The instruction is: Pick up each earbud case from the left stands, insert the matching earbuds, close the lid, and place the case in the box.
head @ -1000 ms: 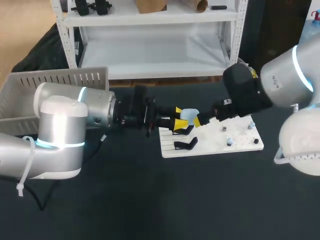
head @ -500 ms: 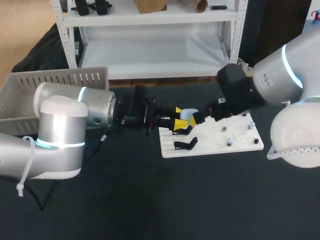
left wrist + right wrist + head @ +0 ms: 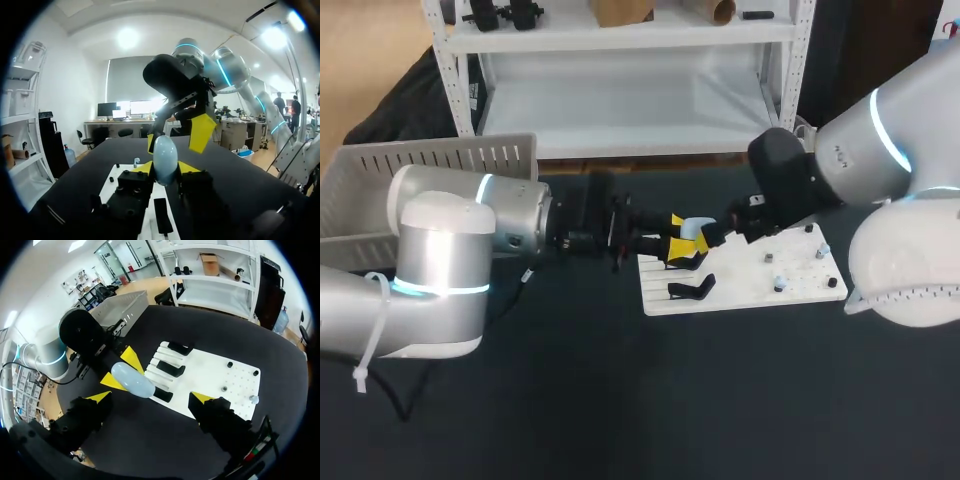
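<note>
Above the white stand board [image 3: 790, 290], our right gripper [image 3: 150, 397] gapes wide just beside our left gripper [image 3: 166, 169], whose two yellow tips pinch the pale-blue earbud case [image 3: 165, 156] from both sides.

The right arm [image 3: 840, 165] has swung left and toward the far side, drawing its wrist closer above the right gripper [image 3: 718, 236] beside the earbud case [image 3: 692, 229].

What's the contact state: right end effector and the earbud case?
Apart. Right wrist view: right end effector open wide, gaps to the earbud case, which left end effector grips.
</note>
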Motion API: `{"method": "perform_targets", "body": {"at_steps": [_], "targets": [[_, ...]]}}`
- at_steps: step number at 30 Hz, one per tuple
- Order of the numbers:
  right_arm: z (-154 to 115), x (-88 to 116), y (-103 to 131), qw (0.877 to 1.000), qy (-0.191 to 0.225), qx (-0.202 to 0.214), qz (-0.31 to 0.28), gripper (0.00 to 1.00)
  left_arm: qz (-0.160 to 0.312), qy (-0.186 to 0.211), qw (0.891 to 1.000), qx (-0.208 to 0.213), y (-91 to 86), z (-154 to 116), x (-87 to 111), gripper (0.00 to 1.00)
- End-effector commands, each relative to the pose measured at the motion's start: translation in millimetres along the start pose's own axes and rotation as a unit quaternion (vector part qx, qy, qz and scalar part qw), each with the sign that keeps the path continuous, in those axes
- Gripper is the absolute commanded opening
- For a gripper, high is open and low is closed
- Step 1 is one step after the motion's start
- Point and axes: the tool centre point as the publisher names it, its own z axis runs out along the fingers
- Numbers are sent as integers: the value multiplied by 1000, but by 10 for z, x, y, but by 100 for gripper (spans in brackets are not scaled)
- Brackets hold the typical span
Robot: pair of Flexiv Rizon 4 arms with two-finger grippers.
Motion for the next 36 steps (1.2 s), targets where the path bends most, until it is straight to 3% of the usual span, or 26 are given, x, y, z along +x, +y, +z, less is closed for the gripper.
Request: {"method": "perform_targets", "body": {"at_steps": [1,26,31,36], "targets": [[26,-34,-14,1000,3,4,2,100,0,0,1000,3,18,-1,5,0],[-53,-188,-135,1000,-14,17,13,100,0,0,1000,3,18,-1,5,0],[-213,-290,-176,999,-39,23,4,100,0,0,1000,3,18,-1,5,0],[-466,-326,-331,996,-49,69,-16,100,0,0,1000,3,18,-1,5,0]]}}
